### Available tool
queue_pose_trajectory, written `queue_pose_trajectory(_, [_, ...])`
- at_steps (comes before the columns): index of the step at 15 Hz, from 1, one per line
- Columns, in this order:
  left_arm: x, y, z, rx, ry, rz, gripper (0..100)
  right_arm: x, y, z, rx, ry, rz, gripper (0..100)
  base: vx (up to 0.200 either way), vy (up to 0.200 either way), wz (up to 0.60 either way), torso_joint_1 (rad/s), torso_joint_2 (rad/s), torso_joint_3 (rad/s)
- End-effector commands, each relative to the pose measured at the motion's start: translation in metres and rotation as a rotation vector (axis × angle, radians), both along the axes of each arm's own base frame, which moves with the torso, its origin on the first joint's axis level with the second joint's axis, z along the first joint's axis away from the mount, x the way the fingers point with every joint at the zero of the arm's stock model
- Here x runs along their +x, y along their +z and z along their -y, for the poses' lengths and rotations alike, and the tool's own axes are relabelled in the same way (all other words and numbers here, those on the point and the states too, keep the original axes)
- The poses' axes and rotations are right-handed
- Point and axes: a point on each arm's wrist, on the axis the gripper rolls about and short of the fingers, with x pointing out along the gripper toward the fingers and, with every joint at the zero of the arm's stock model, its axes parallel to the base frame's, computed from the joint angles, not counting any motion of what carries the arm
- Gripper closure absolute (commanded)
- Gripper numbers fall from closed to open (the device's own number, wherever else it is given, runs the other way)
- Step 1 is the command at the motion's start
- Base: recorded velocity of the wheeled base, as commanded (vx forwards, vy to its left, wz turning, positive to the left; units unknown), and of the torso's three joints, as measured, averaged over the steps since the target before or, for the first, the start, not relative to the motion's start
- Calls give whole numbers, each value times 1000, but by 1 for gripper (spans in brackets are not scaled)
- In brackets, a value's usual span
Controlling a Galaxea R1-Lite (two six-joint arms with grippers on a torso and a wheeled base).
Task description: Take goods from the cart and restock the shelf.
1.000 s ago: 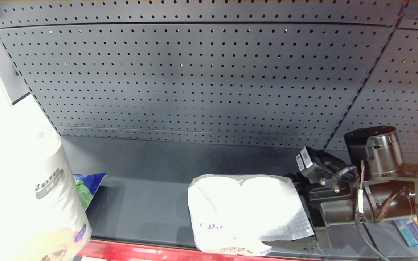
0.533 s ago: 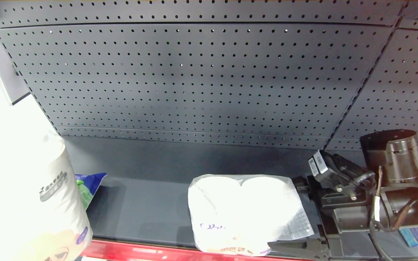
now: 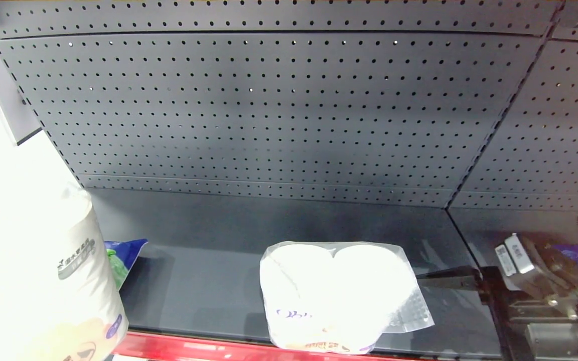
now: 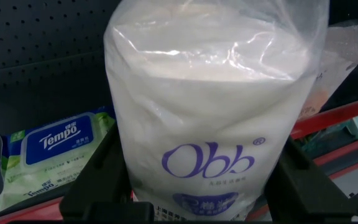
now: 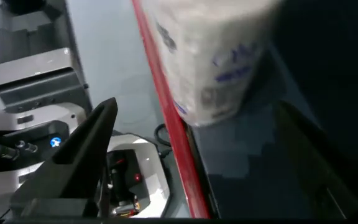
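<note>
so far one pack (image 3: pixel 339 296) lies on the shelf (image 3: pixel 208 265) beside the wide-open, empty right pincer (image 5: pixel 197 109), while the left pincer (image 4: pixel 201 186) grips a second pack (image 4: pixel 210 112) before the shelf's left end, not yet placed.

Head camera overlooks the shelf (image 3: pixel 208 271); close wrist cameras share its red edge (image 3: pixel 178 347).

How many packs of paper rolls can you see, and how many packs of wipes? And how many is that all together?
Roll packs: 2, the shelf roll pack sitting on the shelf and the held roll pack in the left gripper
Wipes pack: 1
Total: 3
</note>
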Motion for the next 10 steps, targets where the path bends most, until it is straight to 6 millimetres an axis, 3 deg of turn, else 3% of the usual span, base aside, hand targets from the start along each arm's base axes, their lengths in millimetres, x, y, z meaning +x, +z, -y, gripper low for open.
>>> queue_pose_trajectory(1, [4,0,1,4,0,-21,100,-27,3,29,24,-139,69,0,0,0,0,0,0,0])
queue_pose_trajectory(3, [11,-1,3,10,-14,-59,100,-54,12,58,90,-430,134,0,0,0,0,0,0,0])
queue_pose_trajectory(6, [17,0,4,10,-39,-82,100,-86,19,75,172,-801,226,0,0,0,0,0,0,0])
queue_pose_trajectory(8, [17,-1,5,8,-78,-89,100,-94,20,81,194,-992,256,0,0,0,0,0,0,0])
queue_pose_trajectory(10, [18,-2,5,8,-77,-94,100,-90,22,92,109,-1344,299,0,0,0,0,0,0,0])
